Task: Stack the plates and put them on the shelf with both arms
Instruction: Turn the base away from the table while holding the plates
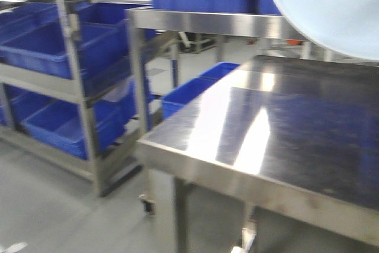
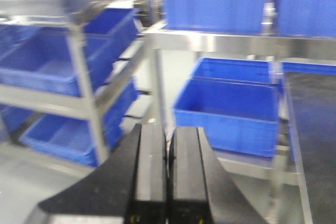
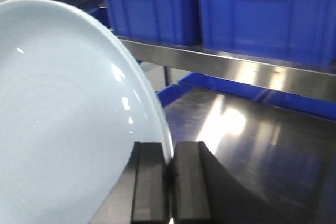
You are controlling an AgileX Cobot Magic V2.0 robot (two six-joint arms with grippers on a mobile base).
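Far left: open steel rack (image 1: 76, 90), blue crates (image 1: 53, 45) on its tiers. It's too blurred for an exact count.

Left gripper (image 2: 169, 140): fingers pressed flat together with nothing between them. It hangs in the air facing a blue bin (image 2: 226, 111) on the shelf's lower tier.

Centre: shelf (image 1: 207, 23) with a brushed steel front rail. The right wrist view shows two big blue crates on top, the left-hand crate (image 3: 152, 11) and the right-hand crate (image 3: 268, 17), side by side.

In front: dark glossy steel table (image 1: 284, 128) with strong glare streaks.

Right: plate (image 3: 63, 119), pale blue-white and glossy, with spot highlights, faint concentric rings and a low upturned rim. I count one; I can't tell whether a second sits behind it. It's off the table, tilted up on edge, and shows at the upper right of the front view (image 1: 331, 10), overlapping the shelf rail line.

Right gripper (image 3: 170, 153): clamped on the plate's rim, one finger on each face.
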